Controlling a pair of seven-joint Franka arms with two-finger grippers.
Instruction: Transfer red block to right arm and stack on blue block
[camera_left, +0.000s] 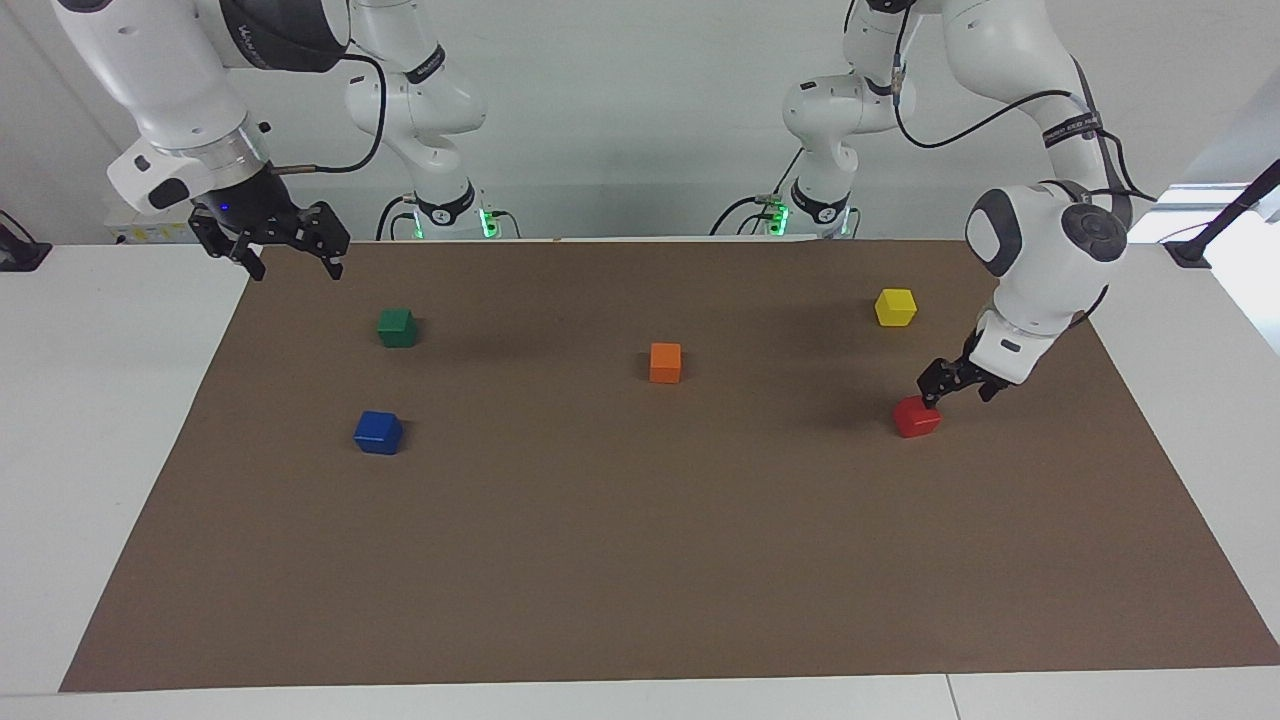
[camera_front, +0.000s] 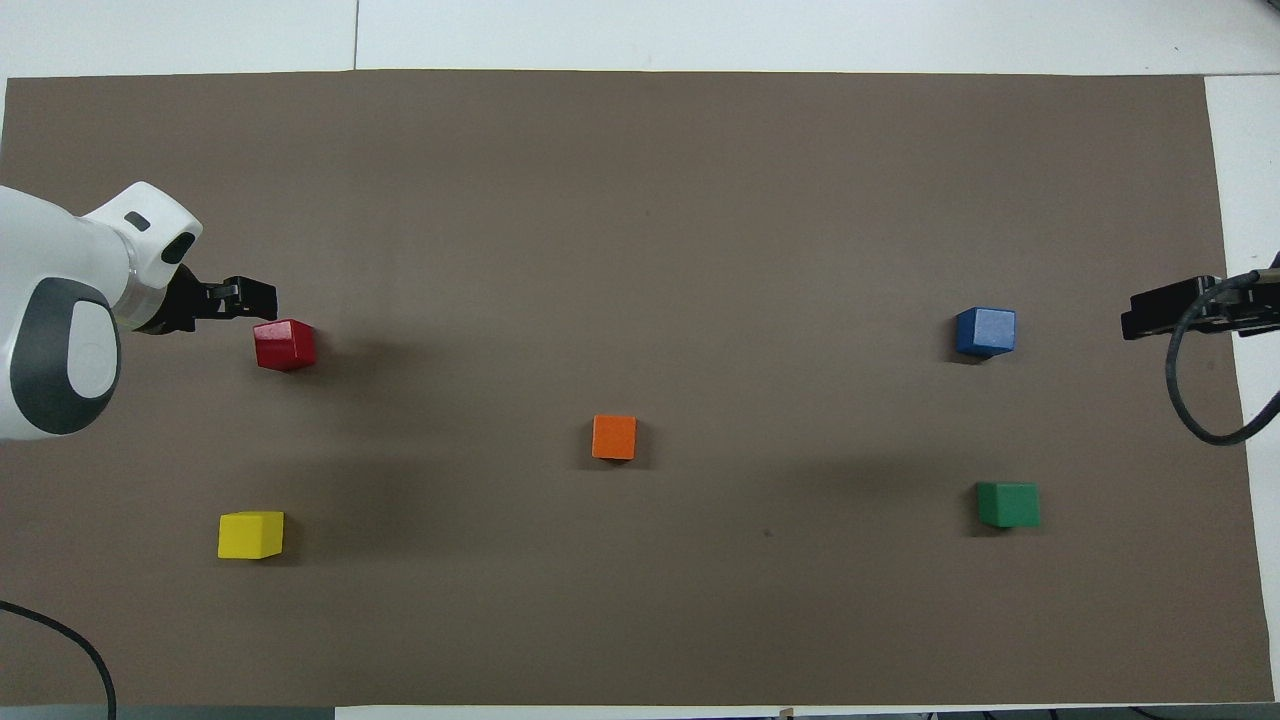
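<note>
Step in hand: the pick. Your left gripper (camera_left: 958, 385) sits low, just beside the red block (camera_left: 916, 416) on the side farther from the robots, not yet around it. Its fingers look wide apart; nothing is held. Centre them over the cube, square the jaws to two flat faces, then descend before closing.

Red block: small glossy cube, resting flat on the brown mat (camera_left: 640, 560) toward the left arm's end, farther from the robots than the yellow cube (camera_left: 895, 306).

Right gripper (camera_left: 285, 240) moves, fingers spread, raised over the mat's edge. Blue block (camera_left: 378, 432) sits at that end.
</note>
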